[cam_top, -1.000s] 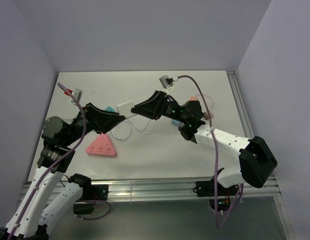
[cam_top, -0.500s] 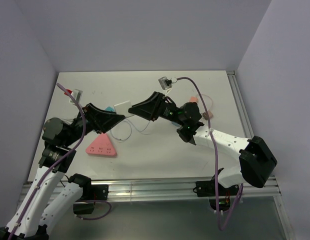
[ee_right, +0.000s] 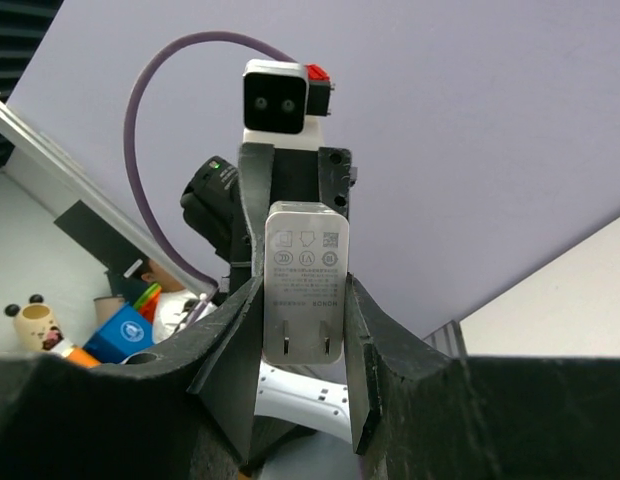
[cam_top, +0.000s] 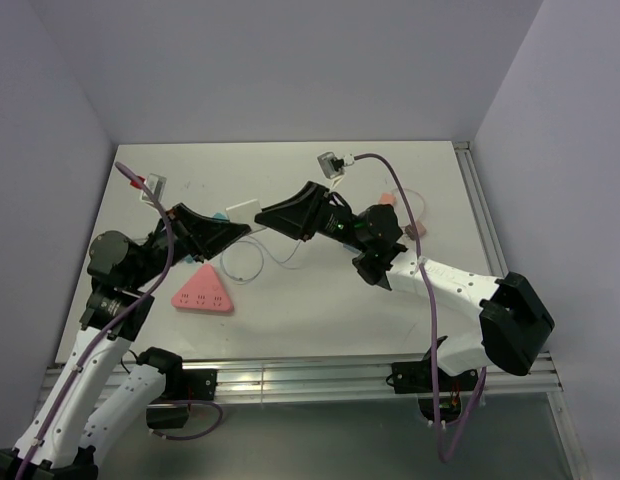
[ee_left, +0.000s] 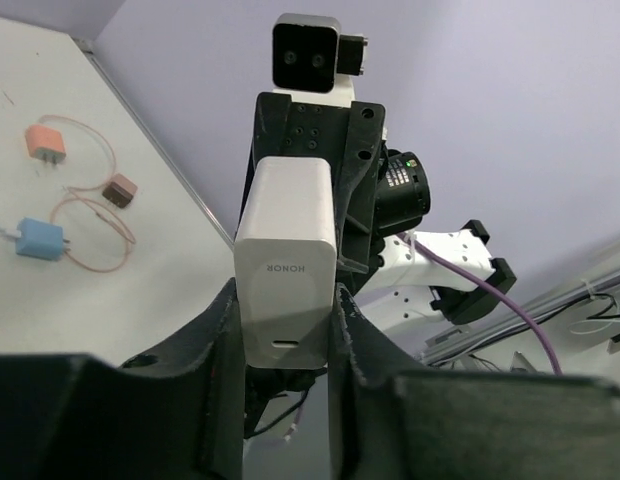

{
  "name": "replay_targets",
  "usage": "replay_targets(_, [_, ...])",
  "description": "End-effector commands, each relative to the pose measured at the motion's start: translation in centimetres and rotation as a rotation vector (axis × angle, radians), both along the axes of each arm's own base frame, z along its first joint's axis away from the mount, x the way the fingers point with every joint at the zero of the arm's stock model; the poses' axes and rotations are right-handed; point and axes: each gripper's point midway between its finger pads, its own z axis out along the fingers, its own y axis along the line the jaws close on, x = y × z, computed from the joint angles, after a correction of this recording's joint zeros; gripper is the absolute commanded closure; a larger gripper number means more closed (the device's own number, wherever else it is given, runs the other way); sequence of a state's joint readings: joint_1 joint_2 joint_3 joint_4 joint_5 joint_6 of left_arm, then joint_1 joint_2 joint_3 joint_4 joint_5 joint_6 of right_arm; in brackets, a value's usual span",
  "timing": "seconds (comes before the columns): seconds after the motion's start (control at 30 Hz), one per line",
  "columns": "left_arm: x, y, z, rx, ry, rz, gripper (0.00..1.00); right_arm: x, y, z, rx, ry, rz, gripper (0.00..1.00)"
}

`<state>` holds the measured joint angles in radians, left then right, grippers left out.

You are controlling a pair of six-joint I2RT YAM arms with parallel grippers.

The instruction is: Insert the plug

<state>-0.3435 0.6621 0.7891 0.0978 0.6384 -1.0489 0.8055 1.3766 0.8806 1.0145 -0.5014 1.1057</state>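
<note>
Two grips: left gripper (ee_left: 283,300) and right gripper (ee_right: 303,300) each pinch the white rectangular charger plug (ee_left: 286,250) mid-air, fingers tight on its sides. Pink triangular power strip (cam_top: 202,293) lies well apart; insertion is not yet done.

Probably a robotics lab cell, plain lilac walls (cam_top: 290,70), white table (cam_top: 320,310), aluminium rail (cam_top: 320,378)

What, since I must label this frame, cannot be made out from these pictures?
- Top view: white charger mostly in view between the left gripper and right gripper; where the fingers touch it is unseen.
- Top view: white cable, ends vanish beneath the arms.
- Top view: pink power strip, sockets too small to count.
</note>
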Motion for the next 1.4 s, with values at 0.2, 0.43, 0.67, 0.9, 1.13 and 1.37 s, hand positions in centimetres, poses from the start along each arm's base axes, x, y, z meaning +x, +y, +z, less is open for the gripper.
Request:
replay_targets(0.2, [0.0, -0.2, 1.1, 0.044, -0.034, -0.012, 1.0, -0.4, 0.6, 2.3, -0.047, -0.065, -0.029, 0.78])
replay_targets(0.43, [2.6, 2.6, -2.8, 0.337, 0.037, 0.201, 1.0, 2.7, -1.0, -1.3, -0.31, -0.083, -0.264, 0.27])
replay_targets(0.67, [4.2, 9.1, -6.5, 0.614, 0.202, 0.529, 1.0, 3.7, -3.0, -5.1, -0.406, -0.059, -0.348, 0.23])
replay_targets(0.9, [3.2, 14.3, -11.2, 0.847, 0.339, 0.702, 1.0, 2.6, 2.8, -13.8, -0.498, 0.002, -0.012, 0.35])
replay_targets(1.13, [3.0, 15.0, -12.5, 0.868, 0.37, 0.736, 1.0, 3.1, 7.9, -21.4, -0.634, 0.059, 0.157, 0.36])
replay_targets(1.37, [3.3, 15.3, -13.7, 0.901, 0.4, 0.743, 1.0, 1.6, 11.1, -25.1, -0.683, 0.084, 0.216, 0.35])
